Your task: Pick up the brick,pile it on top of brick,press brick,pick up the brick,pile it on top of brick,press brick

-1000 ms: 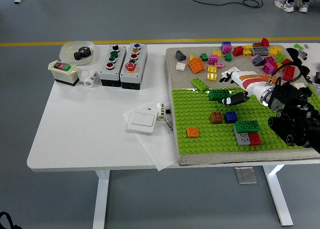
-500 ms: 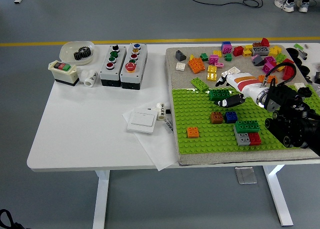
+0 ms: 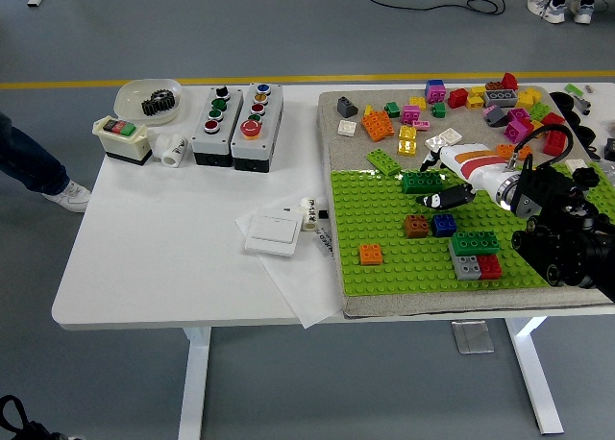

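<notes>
So the right hand (image 3: 444,184) reaches in from the right edge of the tabletop (image 3: 173,257), white and orange shell with black fingers (image 3: 448,199), and it's sitting low over the dark green brick (image 3: 421,182) near the far edge of the green baseplate (image 3: 384,238). The fingers look curled down around the brick's right end, but honestly I can't tell if they're actually gripping it or just resting against it. Just toward the near edge from there are a brown brick (image 3: 416,226) and a blue brick (image 3: 443,224) side by side on the baseplate, and further right a green brick (image 3: 476,242) sits stacked on a grey brick (image 3: 467,266) and a red brick (image 3: 490,265). An orange brick (image 3: 371,254) sits alone near the baseplate's near left corner. A light green flat piece (image 3: 384,161) lies tilted across the baseplate's far edge. Loose bricks (image 3: 461,99) in lots of colours are scattered over the grey mat (image 3: 332,123) at the far right of the tabletop. Over on the far left there's a bowl with a gear (image 3: 147,99), two button boxes (image 3: 237,123), and a white switch (image 3: 273,233) on a sheet of paper nearer the middle. Someone's leg and shoe (image 3: 43,176) show past the left edge.
</notes>
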Controlling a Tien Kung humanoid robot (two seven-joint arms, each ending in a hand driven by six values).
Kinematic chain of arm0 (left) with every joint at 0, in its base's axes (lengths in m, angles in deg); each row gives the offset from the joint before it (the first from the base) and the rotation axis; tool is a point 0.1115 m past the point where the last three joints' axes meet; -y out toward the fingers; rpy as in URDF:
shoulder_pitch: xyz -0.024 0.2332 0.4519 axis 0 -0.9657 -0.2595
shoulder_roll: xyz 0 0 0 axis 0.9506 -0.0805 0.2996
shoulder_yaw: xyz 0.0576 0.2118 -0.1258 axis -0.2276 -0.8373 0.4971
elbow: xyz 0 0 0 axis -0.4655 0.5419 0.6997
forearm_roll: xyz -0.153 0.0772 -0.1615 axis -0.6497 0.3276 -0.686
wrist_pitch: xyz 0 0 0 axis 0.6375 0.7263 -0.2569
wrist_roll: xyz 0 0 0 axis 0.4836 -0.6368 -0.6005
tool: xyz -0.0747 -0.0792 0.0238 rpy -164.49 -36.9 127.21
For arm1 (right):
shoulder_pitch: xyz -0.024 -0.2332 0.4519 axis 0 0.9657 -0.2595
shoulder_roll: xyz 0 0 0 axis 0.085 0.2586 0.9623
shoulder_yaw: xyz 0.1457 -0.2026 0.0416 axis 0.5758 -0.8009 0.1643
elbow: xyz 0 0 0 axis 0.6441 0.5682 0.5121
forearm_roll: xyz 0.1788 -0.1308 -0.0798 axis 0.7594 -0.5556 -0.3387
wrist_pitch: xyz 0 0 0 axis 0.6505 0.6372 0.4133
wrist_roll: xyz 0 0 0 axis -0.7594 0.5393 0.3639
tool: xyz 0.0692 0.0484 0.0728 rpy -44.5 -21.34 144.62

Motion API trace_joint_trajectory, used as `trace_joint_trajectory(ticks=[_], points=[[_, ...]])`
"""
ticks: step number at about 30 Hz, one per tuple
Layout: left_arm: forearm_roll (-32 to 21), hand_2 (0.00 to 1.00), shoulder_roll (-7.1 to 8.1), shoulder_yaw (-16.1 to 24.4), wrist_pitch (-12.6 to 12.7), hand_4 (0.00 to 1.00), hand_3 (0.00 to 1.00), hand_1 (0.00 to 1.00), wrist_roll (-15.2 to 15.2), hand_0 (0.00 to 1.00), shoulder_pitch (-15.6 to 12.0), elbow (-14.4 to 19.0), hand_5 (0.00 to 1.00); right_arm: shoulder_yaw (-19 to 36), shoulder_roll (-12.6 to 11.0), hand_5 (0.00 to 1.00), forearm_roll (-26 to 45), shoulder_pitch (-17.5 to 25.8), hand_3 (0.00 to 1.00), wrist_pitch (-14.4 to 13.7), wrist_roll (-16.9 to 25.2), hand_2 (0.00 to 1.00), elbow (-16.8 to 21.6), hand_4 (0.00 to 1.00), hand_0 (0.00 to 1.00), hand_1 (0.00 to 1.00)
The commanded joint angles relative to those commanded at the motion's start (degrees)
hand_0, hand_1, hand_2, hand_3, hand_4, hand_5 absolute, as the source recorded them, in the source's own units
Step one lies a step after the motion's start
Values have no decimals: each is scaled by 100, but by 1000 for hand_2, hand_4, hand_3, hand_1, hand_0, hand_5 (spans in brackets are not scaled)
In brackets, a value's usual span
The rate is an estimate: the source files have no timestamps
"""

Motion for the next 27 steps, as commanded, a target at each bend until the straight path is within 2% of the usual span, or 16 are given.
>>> trace_joint_trajectory(ticks=[15,19,20,25,26,27], points=[[113,767,12,64,-21,670,596,759,-20,771,-48,0,599,35,-14,491,-84,70,649,-76,49,712,62,840,708,658],[134,767,5,85,-11,670,596,759,-11,771,-85,-7,599,52,-53,491,-112,67,649,-194,104,712,107,840,708,658],[149,768,4,97,-12,669,598,760,-8,771,-93,-9,598,46,-71,494,-99,65,631,-243,128,689,115,835,658,623],[183,768,0,122,-16,669,598,760,-8,771,-108,-11,598,11,-92,494,-48,71,631,-309,152,689,107,835,658,623],[183,769,0,122,-16,670,597,760,-7,771,-109,-11,599,9,-93,494,-46,72,600,-310,151,643,107,828,576,584],[180,769,-3,123,-14,670,597,760,-5,771,-115,-13,599,7,-99,494,-62,74,600,-318,152,643,110,828,576,584]])
